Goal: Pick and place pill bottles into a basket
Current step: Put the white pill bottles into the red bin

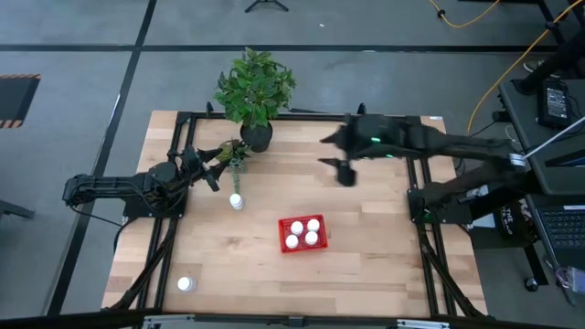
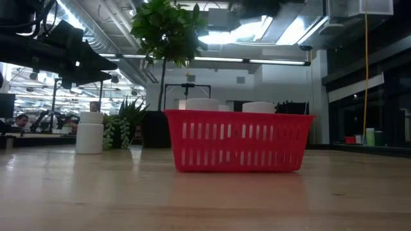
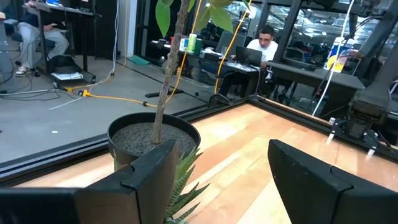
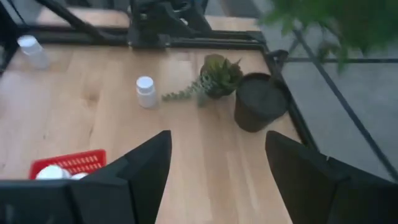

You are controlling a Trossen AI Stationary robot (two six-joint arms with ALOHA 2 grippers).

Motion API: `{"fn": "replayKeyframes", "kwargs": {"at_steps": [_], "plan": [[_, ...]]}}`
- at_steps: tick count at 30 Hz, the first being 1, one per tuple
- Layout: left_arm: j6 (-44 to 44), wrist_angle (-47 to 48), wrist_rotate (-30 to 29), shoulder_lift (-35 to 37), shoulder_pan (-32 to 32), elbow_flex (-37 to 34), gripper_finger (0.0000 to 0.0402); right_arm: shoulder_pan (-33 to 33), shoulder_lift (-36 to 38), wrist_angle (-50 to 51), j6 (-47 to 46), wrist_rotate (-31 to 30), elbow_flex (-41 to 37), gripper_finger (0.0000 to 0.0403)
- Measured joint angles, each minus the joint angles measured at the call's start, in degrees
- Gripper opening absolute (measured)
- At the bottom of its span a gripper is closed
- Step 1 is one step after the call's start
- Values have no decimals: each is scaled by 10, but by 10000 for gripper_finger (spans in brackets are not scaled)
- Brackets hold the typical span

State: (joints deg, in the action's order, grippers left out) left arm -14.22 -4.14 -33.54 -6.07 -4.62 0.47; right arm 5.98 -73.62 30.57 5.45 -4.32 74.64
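Left pincer point(image 1: 215, 176): fingers spread with nothing between them, near the table's far-left corner; it is at rest, pointing level toward the plants.

Small spiky plant point(image 1: 234, 155): just beyond the left pincer's tips, close enough that a careless reach could brush its leaves.

Nearest bottle point(image 1: 237, 200): upright on bare wood, just beside the left pincer on its basket side; I judge this the next one to be picked up.

Basket point(image 1: 283, 239): red, low-walled, further from the left pincer toward the table's middle, about midway between the arms so either can drop into it. Four white caps show inside, so the task seems about two thirds done.

Corner bottle point(image 1: 186, 284): well away from both pincers, near the table's front-left corner; likely left for last, and the left arm's job.

Right pincer point(image 1: 345, 170): released and empty, held high above the far-right part of the table, the basket below and short of its tips; it is moving fast.

Big potted plant point(image 1: 255, 91): at the far edge, beyond both pincers, outside the working paths.
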Motion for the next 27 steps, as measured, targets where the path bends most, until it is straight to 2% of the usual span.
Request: {"fn": "replayKeyframes", "kwargs": {"at_steps": [3, 6, 9, 11, 16, 22, 27], "plan": [[0, 0, 0, 0, 0, 0, 246, 1, 127, -127, -41, 17, -178, 261], [0, 0, 0, 0, 0, 0, 246, -33, 242, -261, -94, 22, -350, 261], [0, 0, 0, 0, 0, 0, 246, -62, 340, -342, -129, 24, -483, 261], [0, 0, 1, 0, 0, 0, 246, -74, 400, -365, -149, 20, -542, 261], [0, 0, 1, 0, 0, 0, 246, -83, 550, -366, -202, 38, -640, 261], [0, 0, 1, 0, 0, 0, 246, -84, 733, -357, -213, 63, -708, 247], [0, -1, 1, -1, 0, 0, 246, -84, 722, -368, -208, 90, -740, 218]]}}
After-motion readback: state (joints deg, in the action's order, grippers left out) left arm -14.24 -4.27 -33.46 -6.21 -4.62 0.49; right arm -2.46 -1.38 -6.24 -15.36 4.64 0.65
